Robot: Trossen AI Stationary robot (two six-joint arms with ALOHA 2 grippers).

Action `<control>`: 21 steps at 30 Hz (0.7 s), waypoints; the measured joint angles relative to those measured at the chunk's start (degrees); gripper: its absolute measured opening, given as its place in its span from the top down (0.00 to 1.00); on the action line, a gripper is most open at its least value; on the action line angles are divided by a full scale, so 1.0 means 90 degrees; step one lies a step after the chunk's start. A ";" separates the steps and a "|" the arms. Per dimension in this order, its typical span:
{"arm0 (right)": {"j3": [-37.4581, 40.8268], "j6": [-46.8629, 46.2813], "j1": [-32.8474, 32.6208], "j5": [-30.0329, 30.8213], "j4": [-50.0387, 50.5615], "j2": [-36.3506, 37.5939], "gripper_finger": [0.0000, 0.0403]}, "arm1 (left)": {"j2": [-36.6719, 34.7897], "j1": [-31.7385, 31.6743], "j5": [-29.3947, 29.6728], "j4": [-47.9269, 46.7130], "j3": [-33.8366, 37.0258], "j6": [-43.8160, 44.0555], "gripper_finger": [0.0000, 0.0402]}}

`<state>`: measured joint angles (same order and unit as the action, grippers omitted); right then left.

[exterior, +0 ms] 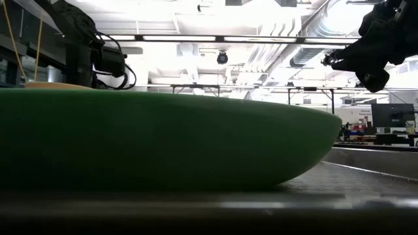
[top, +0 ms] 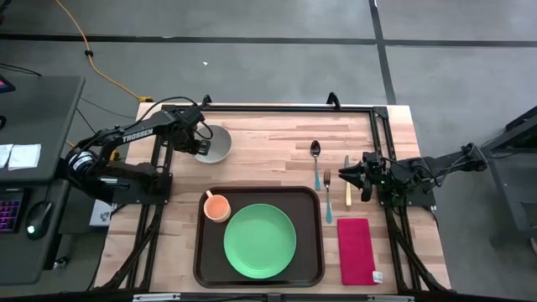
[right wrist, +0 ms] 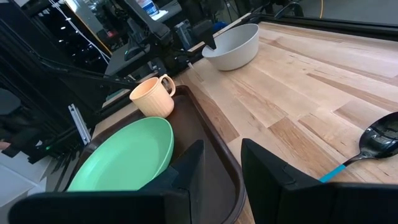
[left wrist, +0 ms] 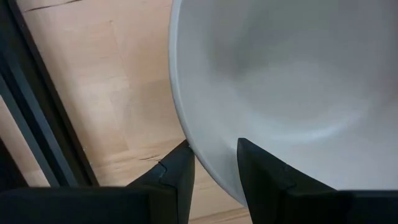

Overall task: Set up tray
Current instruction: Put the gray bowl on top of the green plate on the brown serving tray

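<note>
The surface (top: 268, 143) is a light wooden top, and the tray (top: 203, 252) lies on its near middle part, flat and square to the edges. On the tray sits the green plate (top: 259, 240), and the orange cup (top: 217, 206) stands in the tray's far left corner, just beside the plate.

The white bowl (top: 216, 144) is outside the tray, on the wood behind the far left corner. The left gripper (left wrist: 214, 158) is at this bowl: one finger is inside the rim and one outside, so the jaws are narrow around the wall, but I cannot tell if they press it firmly.

I judge that the step in hand is to bring the bowl onto the tray. To do it well, the grip must be tight before lifting, because a rim hold lets the bowl tilt. It should go up clear of the raised rim and come down on bare tray, away from the cup.

The right gripper (top: 346, 174) waits above the knife, near the fork, spoon (top: 315, 158) and napkin (top: 356, 250); its jaws are a little open and empty.
</note>
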<state>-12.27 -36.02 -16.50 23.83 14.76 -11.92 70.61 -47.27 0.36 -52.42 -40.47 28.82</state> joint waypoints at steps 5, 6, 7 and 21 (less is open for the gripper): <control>0.0000 0.0001 0.0001 -0.0002 0.0000 0.0000 0.79 | 0.0000 0.0000 0.0011 -0.0002 0.0000 -0.0007 0.63; 0.0000 0.0001 -0.0001 -0.0002 0.0000 0.0000 0.79 | 0.0000 0.0000 0.0016 -0.0002 0.0000 -0.0007 0.63; 0.0000 0.0001 0.0001 -0.0004 0.0000 0.0000 0.79 | 0.0000 0.0000 0.0018 -0.0002 0.0000 -0.0007 0.63; 0.0000 0.0001 -0.0001 -0.0004 0.0000 0.0000 0.79 | 0.0000 0.0000 0.0211 0.0000 -0.0005 0.0007 0.83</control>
<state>-12.27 -36.01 -16.51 23.79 14.76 -11.92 70.61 -47.27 2.26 -52.42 -40.51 28.88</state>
